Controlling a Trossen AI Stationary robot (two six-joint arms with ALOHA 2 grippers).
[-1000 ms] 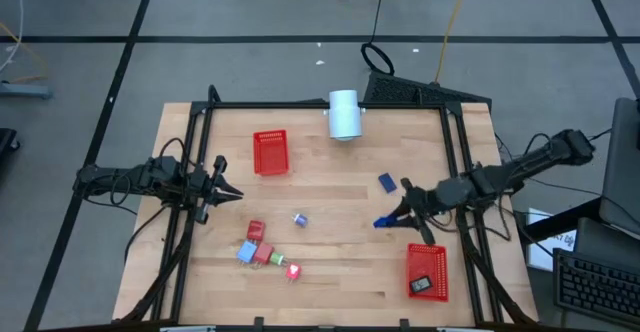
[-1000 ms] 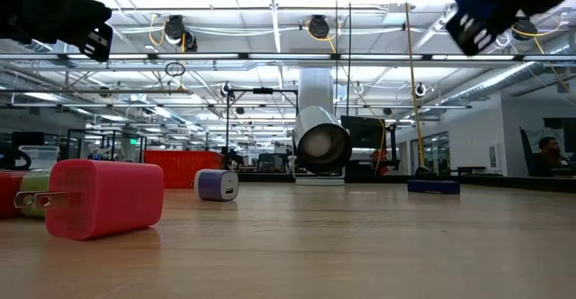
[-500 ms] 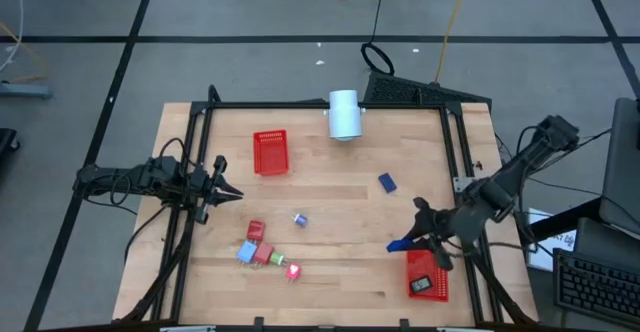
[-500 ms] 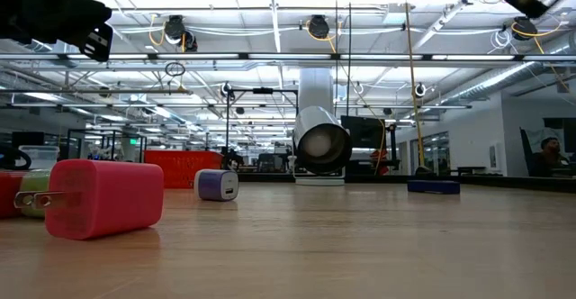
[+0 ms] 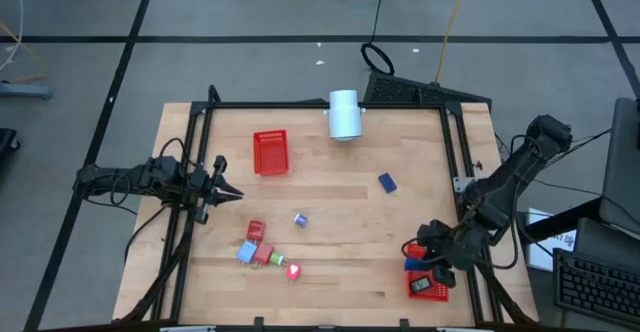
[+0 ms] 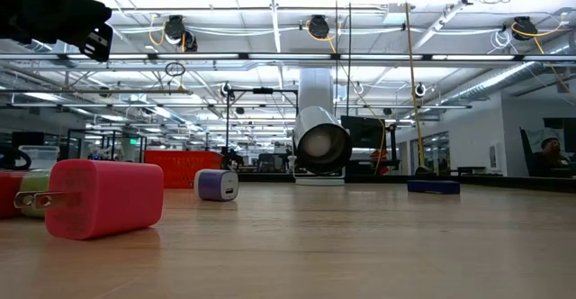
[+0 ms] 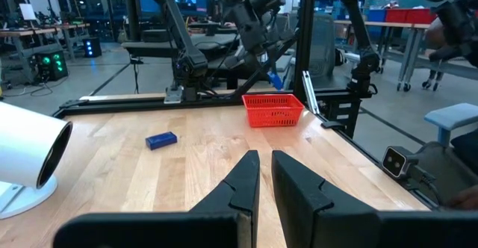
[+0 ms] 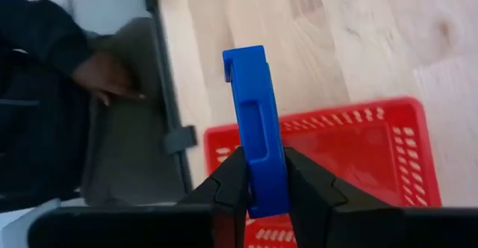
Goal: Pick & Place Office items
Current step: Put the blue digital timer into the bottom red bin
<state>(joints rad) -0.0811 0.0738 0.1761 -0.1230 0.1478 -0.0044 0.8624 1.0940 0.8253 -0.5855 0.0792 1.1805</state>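
My right gripper (image 5: 420, 260) is shut on a bright blue piece (image 8: 252, 121) and hovers over the red mesh basket (image 5: 432, 290) at the table's near right corner; a black piece (image 5: 423, 284) lies inside it. My left gripper (image 5: 232, 193) waits shut at the table's left side, touching nothing. On the wood lie a dark blue piece (image 5: 387, 182), a tiny bluish-white cube (image 5: 300, 219), and a cluster with a red piece (image 5: 255, 230), a light blue piece (image 5: 246, 253) and another red piece (image 5: 293, 270). In the low view the red charger (image 6: 103, 197) rests on its side. My right gripper pinches the blue piece's lower end (image 8: 263, 187) between its two fingers (image 8: 230, 182). The piece stands out lengthwise beyond the fingertips, so the fingers lie along it. It is lifted clear, above the basket's rim (image 8: 328, 121).
A second red mesh basket (image 5: 270, 152) sits toward the far left. A white cylinder (image 5: 344, 114) lies on a stand at the far edge. Black frame rails (image 5: 460, 162) run along both table sides. Bare wood lies in the table's middle.
My right gripper has carried the blue piece from the right middle of the table toward the near right corner, ending above the red basket, and has left the low view. It has stayed shut on the piece.
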